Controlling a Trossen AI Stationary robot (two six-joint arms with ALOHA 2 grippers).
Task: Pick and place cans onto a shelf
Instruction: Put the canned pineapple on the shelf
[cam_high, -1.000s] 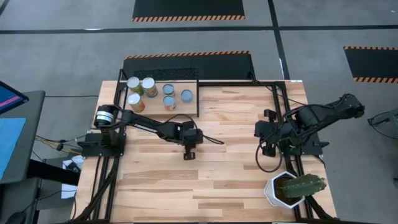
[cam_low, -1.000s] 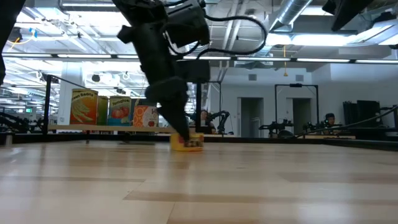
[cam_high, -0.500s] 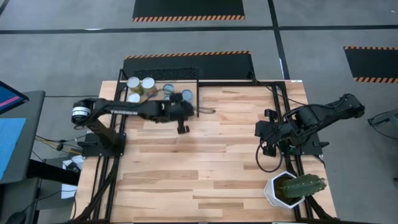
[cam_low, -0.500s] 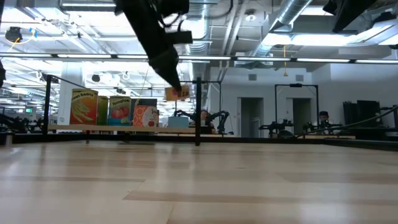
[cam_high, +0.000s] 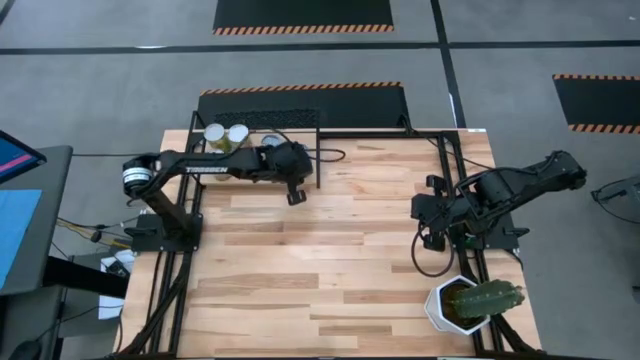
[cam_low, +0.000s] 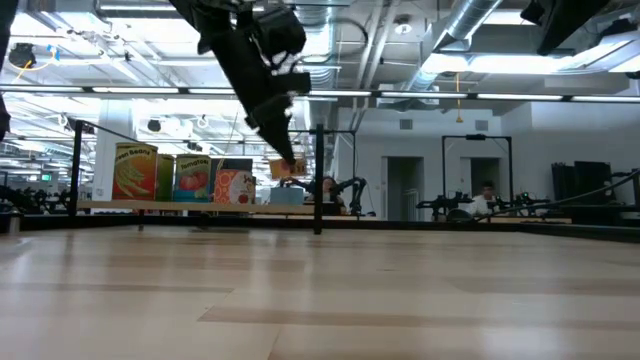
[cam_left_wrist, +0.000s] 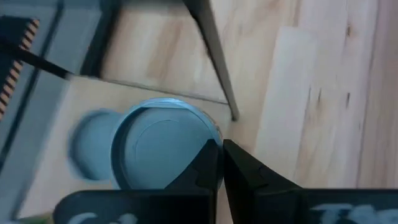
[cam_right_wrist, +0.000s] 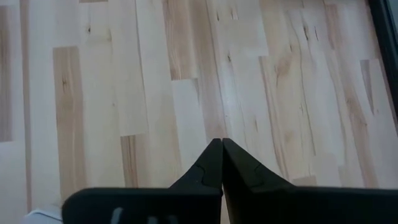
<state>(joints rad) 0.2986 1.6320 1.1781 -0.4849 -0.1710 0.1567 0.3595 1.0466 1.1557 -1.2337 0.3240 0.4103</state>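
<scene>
My left gripper (cam_high: 295, 196) hangs at the shelf's (cam_high: 300, 138) right front corner, shut on a yellow-labelled can (cam_low: 287, 168) with a silvery-blue top (cam_left_wrist: 163, 149), lifted above the board. Two white-topped cans (cam_high: 226, 133) stand at the shelf's far left; my arm hides the others from above. The low view shows four labelled cans (cam_low: 194, 178) standing on the board. Another blue-topped can (cam_left_wrist: 93, 143) stands on the shelf below the gripper. My right gripper (cam_high: 426, 238) is shut and empty over the table's right side (cam_right_wrist: 222, 149). My left gripper pinches the can at the rim of its top (cam_left_wrist: 208, 142) between its two fingers, which stand almost together. The fingers (cam_low: 275, 140) slant down from above. The can hangs below the fingertips, clear of the shelf and the table.
Thin black rods (cam_left_wrist: 211, 56) frame the shelf, with an upright post (cam_low: 318, 180) at its right front corner. A white pot with a cactus (cam_high: 470, 303) stands at the table's near right corner. Bare planks lie between the two arms.
My left gripper has lifted the can off the middle of the table and carried it toward the far left, to the shelf's right front corner. In the last half second it has come a little lower. My right arm has kept still.
</scene>
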